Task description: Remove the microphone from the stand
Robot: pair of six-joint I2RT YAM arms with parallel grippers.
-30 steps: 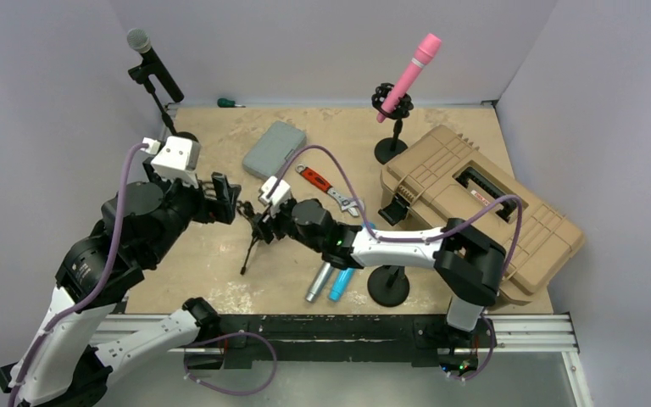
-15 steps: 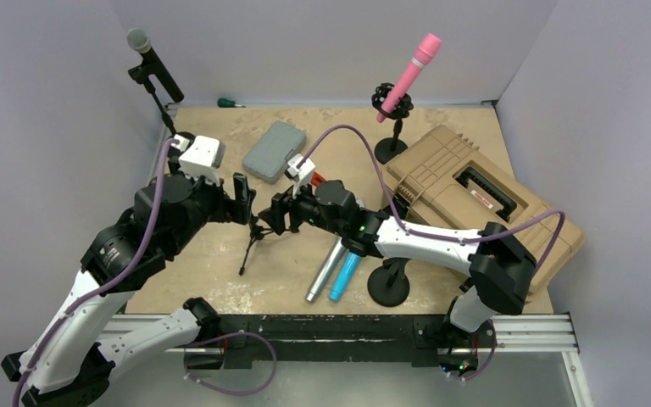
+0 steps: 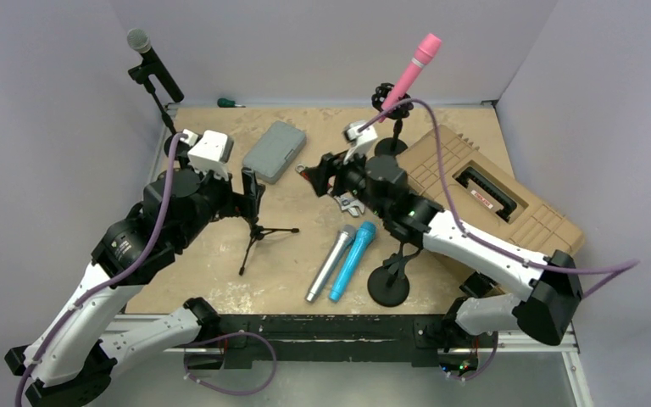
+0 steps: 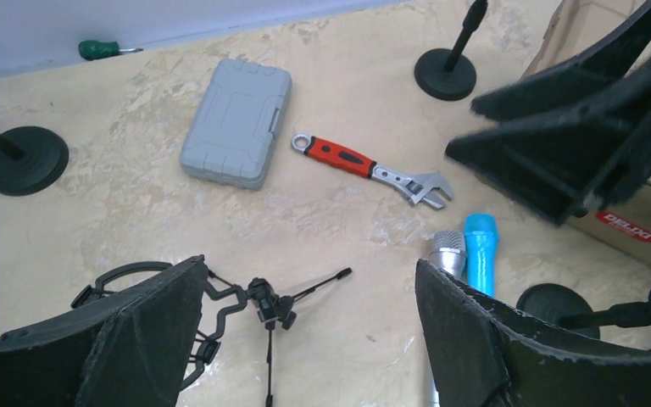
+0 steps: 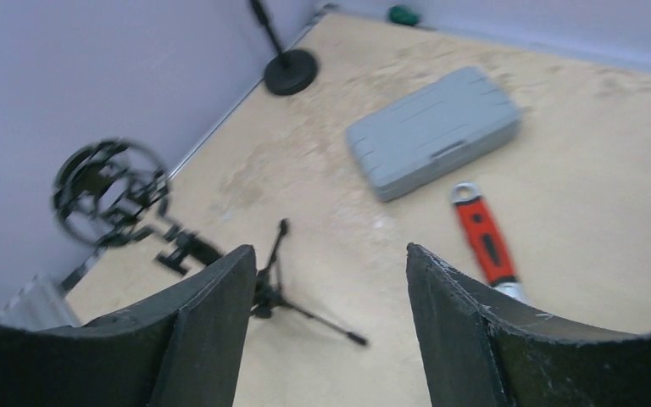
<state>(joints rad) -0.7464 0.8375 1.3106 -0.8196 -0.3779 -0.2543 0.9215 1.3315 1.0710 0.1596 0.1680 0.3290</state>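
A pink microphone [image 3: 411, 69] sits tilted in a black stand [image 3: 390, 148] at the back. A black microphone with a grey head [image 3: 154, 64] sits in a stand at the back left corner. Silver [image 3: 329, 263] and blue [image 3: 353, 259] microphones lie side by side on the table, also seen as the silver head [image 4: 449, 250] and blue body [image 4: 480, 254]. A small empty tripod stand [image 3: 258, 231] [image 4: 264, 312] [image 5: 281, 292] is below my left gripper [image 3: 250, 188] [image 4: 305, 339], which is open. My right gripper [image 3: 320, 174] [image 5: 326, 326] hangs open above the wrench, holding nothing.
A grey case [image 3: 274, 149] and a red-handled wrench [image 4: 369, 168] lie mid-table. A tan toolbox [image 3: 483, 203] fills the right side. A black round-base stand [image 3: 388, 284] is near the front edge. A green screwdriver [image 3: 229, 103] lies by the back wall.
My right gripper has drawn away from the tripod, moving up and toward the back right. My left gripper has shifted slightly back and right. The silver and blue microphones are now uncovered.
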